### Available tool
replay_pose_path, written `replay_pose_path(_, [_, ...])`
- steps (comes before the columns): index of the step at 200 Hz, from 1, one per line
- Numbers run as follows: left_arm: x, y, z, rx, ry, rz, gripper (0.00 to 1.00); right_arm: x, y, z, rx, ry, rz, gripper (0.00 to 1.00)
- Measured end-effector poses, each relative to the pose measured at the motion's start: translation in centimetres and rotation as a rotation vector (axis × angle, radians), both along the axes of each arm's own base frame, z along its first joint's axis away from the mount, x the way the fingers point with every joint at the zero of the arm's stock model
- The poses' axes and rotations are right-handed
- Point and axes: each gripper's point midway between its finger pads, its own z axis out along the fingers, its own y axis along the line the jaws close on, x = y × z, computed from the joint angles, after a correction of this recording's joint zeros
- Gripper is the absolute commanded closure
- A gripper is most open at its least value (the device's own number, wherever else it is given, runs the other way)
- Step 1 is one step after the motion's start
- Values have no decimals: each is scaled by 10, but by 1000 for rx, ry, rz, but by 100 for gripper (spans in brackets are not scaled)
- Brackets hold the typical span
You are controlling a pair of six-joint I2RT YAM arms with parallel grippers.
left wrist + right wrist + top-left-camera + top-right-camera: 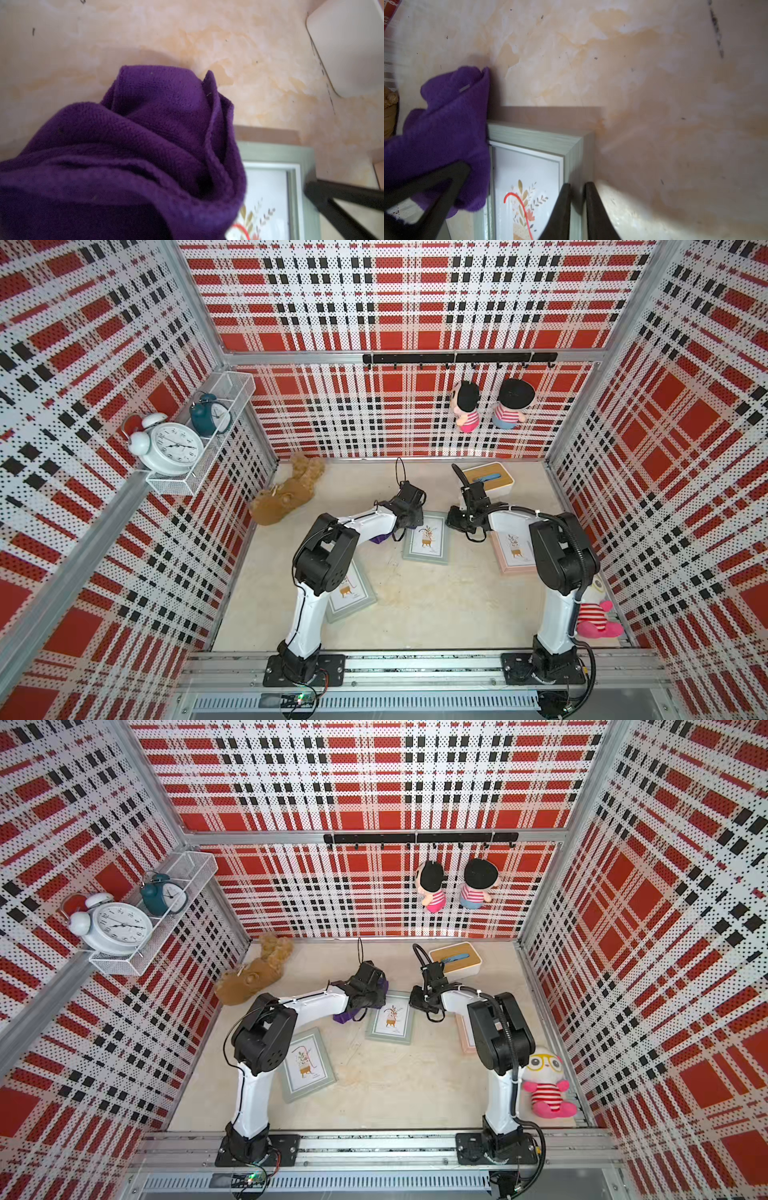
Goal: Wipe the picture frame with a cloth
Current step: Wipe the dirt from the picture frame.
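At green picture frame (pixel 428 542) 10 o'clock: purple cloth (pixel 145 145) is clenched by closed left gripper (pixel 407 518).
Right gripper (pixel 577 188): closed onto frame's rim.

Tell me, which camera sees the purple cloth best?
The left wrist view: the soft purple cloth fills it, folds and weave clear. The right wrist view shows a bunch against the grey-green picture frame. Both top views show only a scrap.

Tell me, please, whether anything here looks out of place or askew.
The brown plush toy lies toppled on its side at the far left, and the grey-green frame at the near left lies skewed.
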Motion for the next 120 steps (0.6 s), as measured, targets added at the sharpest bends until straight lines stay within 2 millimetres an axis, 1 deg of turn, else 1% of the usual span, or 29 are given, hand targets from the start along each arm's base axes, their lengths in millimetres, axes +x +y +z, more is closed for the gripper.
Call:
replay_pose_path(20, [-47,6,-1,20,22,-22,100,0,1,0,5,-1,1,84])
replay_pose_path(31, [-68,11,-2,26,35,-27,100,0,1,0,8,-4,1,84])
replay_pose_path(44, [-84,15,-2,26,45,-29,100,0,1,-1,10,-7,0,84])
replay_pose_path(56, [-90,17,-1,20,50,-25,100,1,2,0,13,-12,0,84])
replay_pose_path(65, [-89,17,0,16,51,-17,100,1,2,0,14,-12,0,84])
replay_pose_path(78, [-83,16,3,2,61,-8,100,1,2,-1,14,-12,0,84])
replay_pose_path(91, [-71,15,4,-4,75,4,100,1,2,-1,15,-11,-2,84])
replay_pose_path(104, [-49,12,5,-10,73,20,100,2,2,-1,15,-12,-2,84])
replay_pose_path(120, [-12,8,7,-21,55,42,100,2,2,-1,15,-12,-2,84])
